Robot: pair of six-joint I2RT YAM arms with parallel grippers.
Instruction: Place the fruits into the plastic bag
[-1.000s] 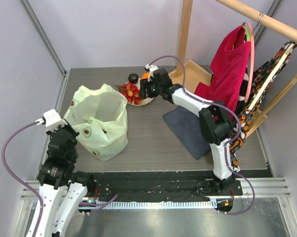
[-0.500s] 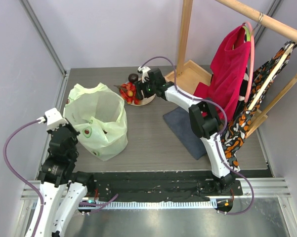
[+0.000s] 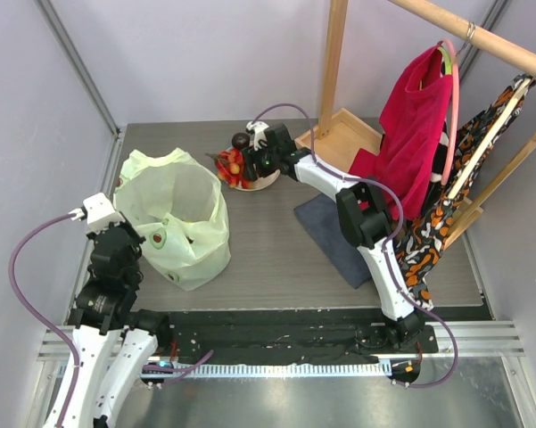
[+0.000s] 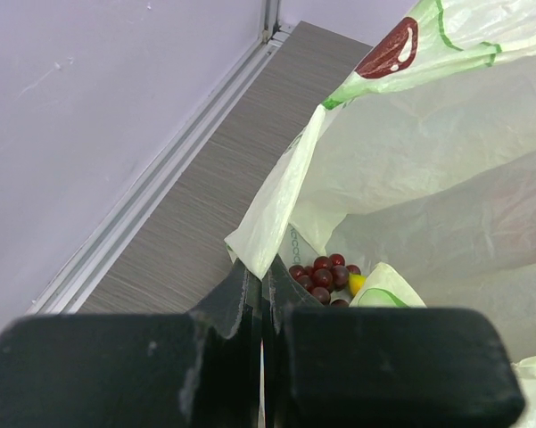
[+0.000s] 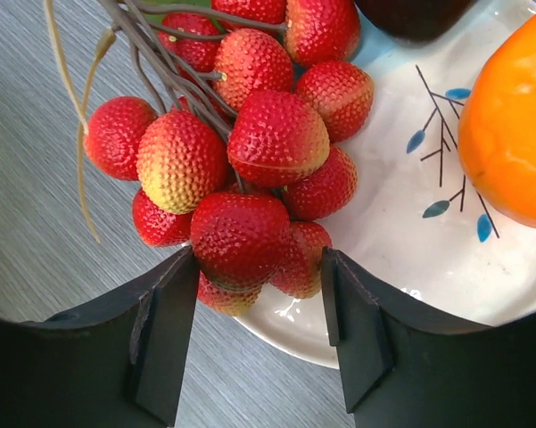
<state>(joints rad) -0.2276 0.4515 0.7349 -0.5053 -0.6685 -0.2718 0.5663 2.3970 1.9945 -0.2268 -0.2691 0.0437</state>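
Observation:
The pale green plastic bag [image 3: 183,218] stands open on the left of the table. My left gripper [image 4: 263,267] is shut on its near rim [image 4: 276,214] and holds it up. Inside the bag lie dark purple grapes [image 4: 321,272] and a yellow banana tip [image 4: 357,283]. My right gripper [image 5: 259,321] is open over a white plate [image 5: 401,259]. Its fingers [image 5: 165,330] stand on either side of the lowest fruits of a bunch of red lychees [image 5: 250,152]. An orange [image 5: 513,125] and a dark round fruit [image 5: 410,13] also lie on the plate. In the top view the right gripper [image 3: 250,163] is at the plate [image 3: 266,183].
A dark blue cloth [image 3: 334,232] lies right of centre. A wooden rack [image 3: 334,62] stands at the back right with a red cloth [image 3: 415,125] and a patterned cloth [image 3: 446,205] hanging on it. Grey walls close in the left side and the back.
My right arm has reached further left and down over the plate, so its open fingers now straddle the lychee bunch. My left gripper still holds the bag rim, which has shifted slightly.

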